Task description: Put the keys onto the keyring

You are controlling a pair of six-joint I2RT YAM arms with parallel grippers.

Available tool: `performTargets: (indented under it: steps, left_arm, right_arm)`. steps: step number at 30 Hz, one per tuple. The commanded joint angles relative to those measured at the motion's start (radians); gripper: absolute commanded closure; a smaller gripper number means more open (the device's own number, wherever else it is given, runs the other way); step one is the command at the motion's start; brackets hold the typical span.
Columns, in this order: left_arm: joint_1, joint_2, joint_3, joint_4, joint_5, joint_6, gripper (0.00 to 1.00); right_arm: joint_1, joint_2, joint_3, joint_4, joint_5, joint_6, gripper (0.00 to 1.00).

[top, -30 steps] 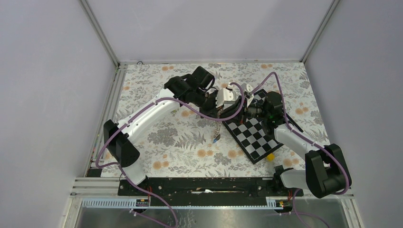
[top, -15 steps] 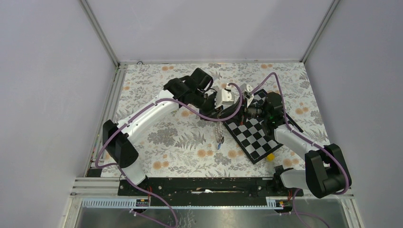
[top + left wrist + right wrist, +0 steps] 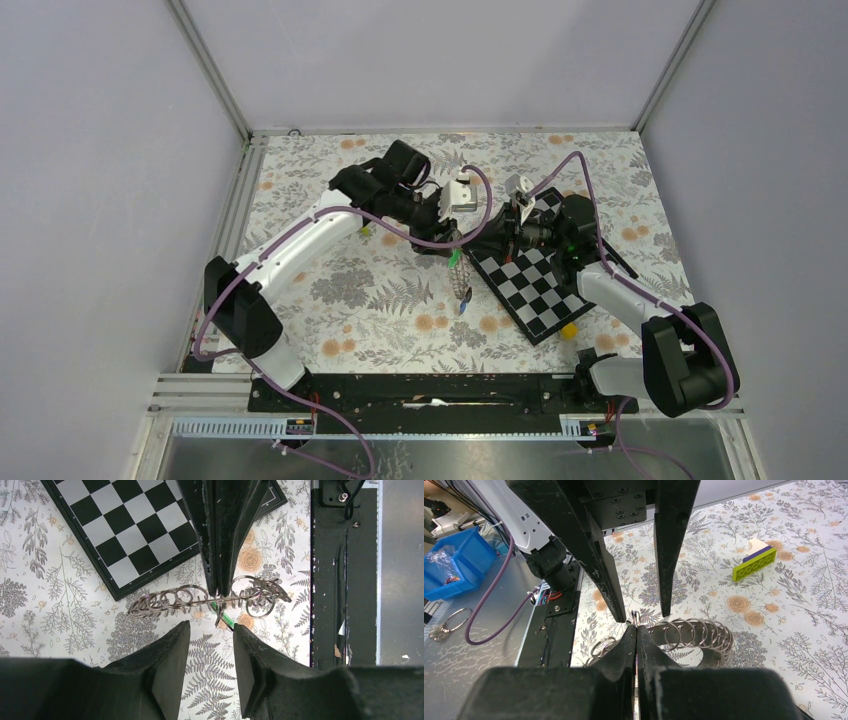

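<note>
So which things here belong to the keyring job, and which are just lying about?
Job: silver-grey chain of metal rings, pinched by the shut right gripper; green-headed key; blue-headed key.
Lying about: black-and-white checkerboard; small yellow block; lime-green studded brick.

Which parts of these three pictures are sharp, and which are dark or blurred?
Top external: even light, soft shadows; the keyring is tiny. Left wrist: the keyring sharp, the left gripper dark and soft. Right wrist: keyring sharp too, the right gripper a black blur.

2 white arms (image 3: pixel 300 245), black joints, purple cables (image 3: pixel 578 155), black tapered fingers (image 3: pixel 167 670), small screws (image 3: pixel 621 504)
</note>
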Motion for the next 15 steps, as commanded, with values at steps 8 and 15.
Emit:
performTargets:
  steps: [8, 15]
  left_arm:
    - [0.005, -0.036, 0.001, 0.044, 0.072, -0.001, 0.67]
    - [0.006, -0.027, 0.001, 0.045, 0.056, 0.009, 0.84]
  right_arm:
    - [0.004, -0.033, 0.009, 0.058, 0.003, -0.012, 1.0]
    - [0.004, -0.034, 0.01, 0.049, 0.003, -0.022, 1.0]
